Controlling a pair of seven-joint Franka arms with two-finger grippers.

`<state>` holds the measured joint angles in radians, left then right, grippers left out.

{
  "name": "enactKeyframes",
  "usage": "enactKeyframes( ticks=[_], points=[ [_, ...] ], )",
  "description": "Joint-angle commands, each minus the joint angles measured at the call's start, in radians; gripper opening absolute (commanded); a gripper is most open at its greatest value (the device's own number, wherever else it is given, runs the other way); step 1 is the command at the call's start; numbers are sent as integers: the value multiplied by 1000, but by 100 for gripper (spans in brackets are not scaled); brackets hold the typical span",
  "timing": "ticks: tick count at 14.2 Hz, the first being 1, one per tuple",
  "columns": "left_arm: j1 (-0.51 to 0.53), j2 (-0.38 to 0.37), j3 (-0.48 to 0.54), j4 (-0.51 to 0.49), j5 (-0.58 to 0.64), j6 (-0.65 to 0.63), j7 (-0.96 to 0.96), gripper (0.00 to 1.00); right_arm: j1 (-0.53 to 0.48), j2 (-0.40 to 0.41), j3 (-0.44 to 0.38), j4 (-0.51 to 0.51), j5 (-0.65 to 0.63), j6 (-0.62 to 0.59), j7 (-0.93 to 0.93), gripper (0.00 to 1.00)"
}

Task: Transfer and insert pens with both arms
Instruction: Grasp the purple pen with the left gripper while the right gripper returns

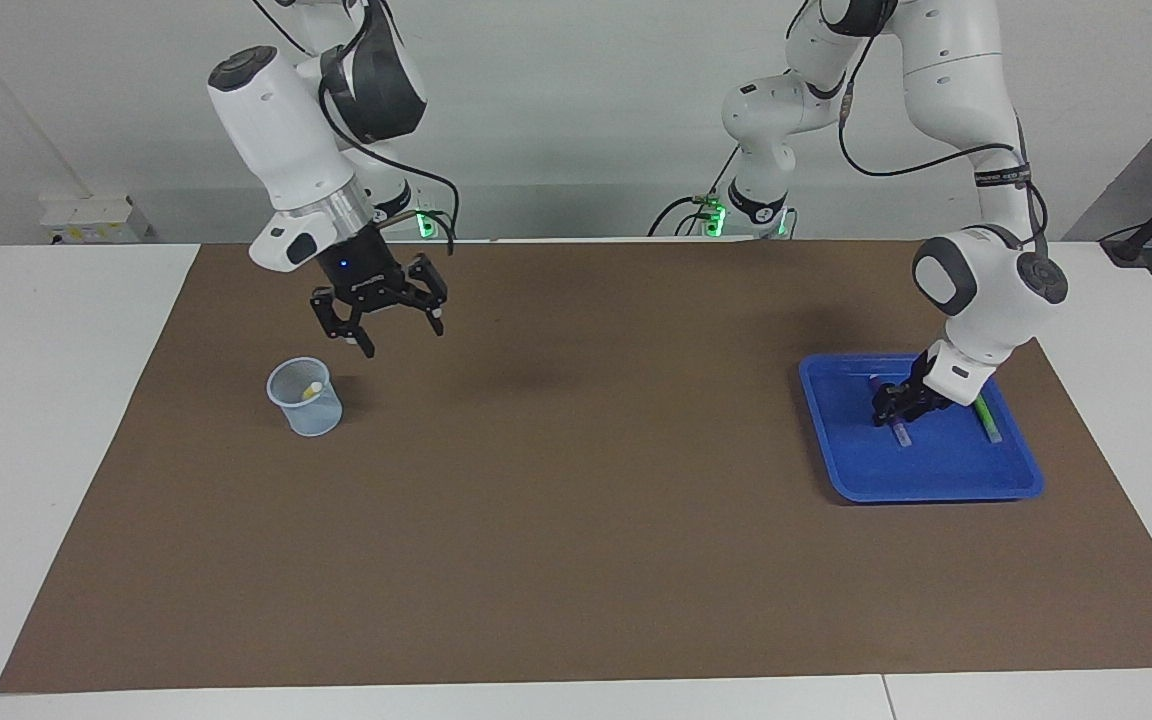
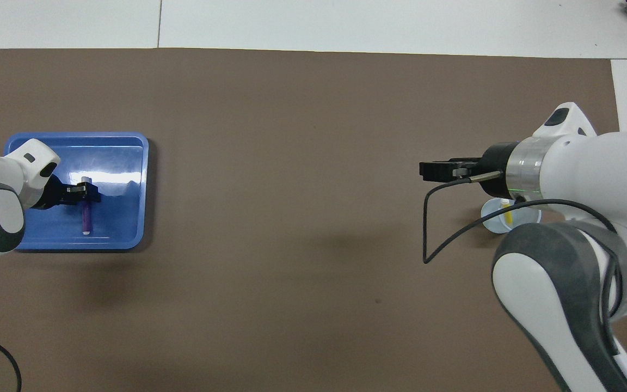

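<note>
- My left gripper [image 1: 894, 418] is down inside the blue tray [image 1: 936, 487], at the left arm's end of the table, set across the purple pen [image 2: 86, 220].
- My fingers there straddle the pen's upper part; whether they actually press on it I cannot tell, nor how wide they stand.
- The purple pen lies flat on the tray floor, its pale cap end poking out past my left gripper and its other end pointing toward the robots.
- The green pen [image 1: 986, 419] lies in the same tray, beside the purple one and closer to the tray's outer wall, partly hidden by my left wrist.
- My right gripper [image 1: 392, 333] hangs in the air over the bare brown mat [image 1: 576, 560], beside the clear cup [image 1: 305, 398] and toward the middle of the table from it.
- Its fingers are spread wide apart and carry nothing.
- The yellow pen [image 1: 311, 391] stands leaning inside the clear cup, its pale cap up near the rim.
- The cup stands upright on the mat at the right arm's end of the table, well apart from the tray.
- In the overhead view my right arm covers part of the cup, yet the yellow pen shows inside it.
</note>
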<state>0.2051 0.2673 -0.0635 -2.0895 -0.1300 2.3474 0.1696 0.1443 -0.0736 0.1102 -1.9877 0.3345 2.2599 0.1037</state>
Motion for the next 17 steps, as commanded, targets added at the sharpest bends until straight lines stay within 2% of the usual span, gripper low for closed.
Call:
enactKeyframes(
  ticks=[1, 2, 4, 5, 6, 7, 10, 14, 17],
  points=[
    [10, -5, -6, 0, 18, -52, 5, 33, 69, 24, 3, 16, 60, 68, 224, 100],
    [10, -2, -6, 18, 18, -78, 5, 45, 101, 29, 3, 16, 122, 105, 313, 100],
    [10, 0, -6, 37, 18, -105, 5, 45, 182, 50, 3, 15, 246, 208, 480, 100],
    [10, -2, -6, 37, 18, -105, 5, 37, 240, 72, 3, 15, 264, 274, 537, 100],
    [10, -2, -6, 37, 18, -105, 4, 23, 292, 93, 3, 15, 270, 353, 615, 100],
    [8, -2, -6, 37, 18, -105, 4, 2, 328, 121, 3, 15, 271, 422, 681, 100],
    [4, 0, -6, 37, 18, -103, -1, 0, 403, 228, 3, 21, 273, 611, 719, 100],
    [7, 1, -6, 68, 18, -137, -10, 0, 408, 245, 3, 52, 306, 624, 726, 100],
    [-4, 3, -6, 156, 18, -233, -97, 0, 408, 247, 3, 67, 339, 625, 726, 100]
  ],
)
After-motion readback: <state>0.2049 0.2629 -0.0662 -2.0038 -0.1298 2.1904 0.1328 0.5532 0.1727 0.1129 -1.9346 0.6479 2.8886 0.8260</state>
